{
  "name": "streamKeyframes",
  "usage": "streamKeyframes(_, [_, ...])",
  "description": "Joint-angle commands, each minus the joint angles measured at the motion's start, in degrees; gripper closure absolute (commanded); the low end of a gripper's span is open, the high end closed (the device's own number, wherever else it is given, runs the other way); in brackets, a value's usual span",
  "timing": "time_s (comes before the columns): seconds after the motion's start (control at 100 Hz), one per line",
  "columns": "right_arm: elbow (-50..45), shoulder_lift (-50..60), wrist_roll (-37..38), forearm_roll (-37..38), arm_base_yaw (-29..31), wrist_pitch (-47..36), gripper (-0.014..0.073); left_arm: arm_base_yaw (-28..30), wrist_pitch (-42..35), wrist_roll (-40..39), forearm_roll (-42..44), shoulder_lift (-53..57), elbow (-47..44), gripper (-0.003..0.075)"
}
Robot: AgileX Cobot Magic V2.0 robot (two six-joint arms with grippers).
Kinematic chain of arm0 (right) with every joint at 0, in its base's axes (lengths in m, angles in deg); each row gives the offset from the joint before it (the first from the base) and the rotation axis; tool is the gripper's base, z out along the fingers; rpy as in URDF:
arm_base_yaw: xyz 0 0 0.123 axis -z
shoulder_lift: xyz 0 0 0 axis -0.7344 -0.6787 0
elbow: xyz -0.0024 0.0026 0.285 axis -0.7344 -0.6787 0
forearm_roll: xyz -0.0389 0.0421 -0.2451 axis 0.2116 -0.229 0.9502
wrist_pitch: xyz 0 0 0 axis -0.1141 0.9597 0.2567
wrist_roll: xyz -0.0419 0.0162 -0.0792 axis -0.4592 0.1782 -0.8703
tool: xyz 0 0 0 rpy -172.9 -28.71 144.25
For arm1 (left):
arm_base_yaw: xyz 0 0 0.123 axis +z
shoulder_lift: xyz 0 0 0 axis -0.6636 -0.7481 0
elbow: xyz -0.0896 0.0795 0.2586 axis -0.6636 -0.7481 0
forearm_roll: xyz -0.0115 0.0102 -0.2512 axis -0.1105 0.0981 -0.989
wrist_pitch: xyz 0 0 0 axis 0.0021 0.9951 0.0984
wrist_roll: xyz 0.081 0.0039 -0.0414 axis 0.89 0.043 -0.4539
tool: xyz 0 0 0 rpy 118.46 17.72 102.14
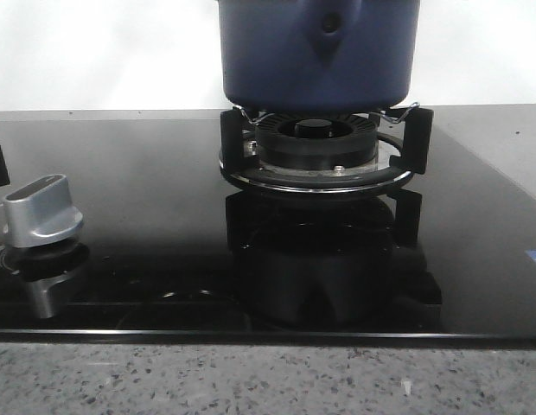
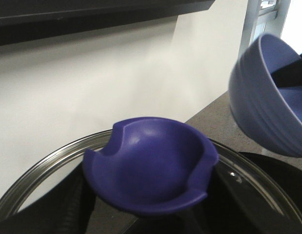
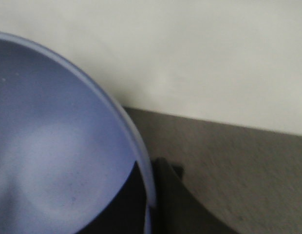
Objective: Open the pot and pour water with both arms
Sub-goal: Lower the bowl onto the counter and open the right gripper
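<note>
Pot [image 1: 318,52] sits at twelve o'clock on the burner [image 1: 315,147]. The left gripper's fingers seem clenched on the glass lid [image 2: 48,170] under its blue knob [image 2: 151,168]. Right fingers: cannot tell; a blue bowl [image 3: 53,161] fills that view. Keep the lid level and clear before pouring.

Neither arm in front view, left pincer visible in its wrist view
</note>
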Motion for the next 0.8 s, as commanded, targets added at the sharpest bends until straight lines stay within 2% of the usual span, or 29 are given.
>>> streamKeyframes(0.0, [3.48,2.43,0.30,-0.23,4.14,6.19,0.0645,-0.31,1.53,-0.34,-6.45,3.35,2.43,0.0475])
streamKeyframes(0.12, [3.36,2.18,0.30,-0.23,10.74,16.71,0.0645,-2.26,2.03,-0.34,-6.64,3.35,2.43,0.0475])
streamKeyframes(0.25, [1.80,1.46,0.30,-0.23,17.58,21.63,0.0645,-5.68,1.77,-0.11,-6.64,3.35,2.43,0.0475])
streamKeyframes(0.53, [-9.46,0.82,-0.86,-1.92,27.59,20.43,0.0645,-13.02,-1.69,0.12,-6.64,3.35,2.43,0.0475])
streamKeyframes(0.79, [-19.78,0.82,-1.18,-2.58,28.84,13.73,0.0645,-16.01,-2.69,1.18,-6.64,3.35,2.43,0.0475])
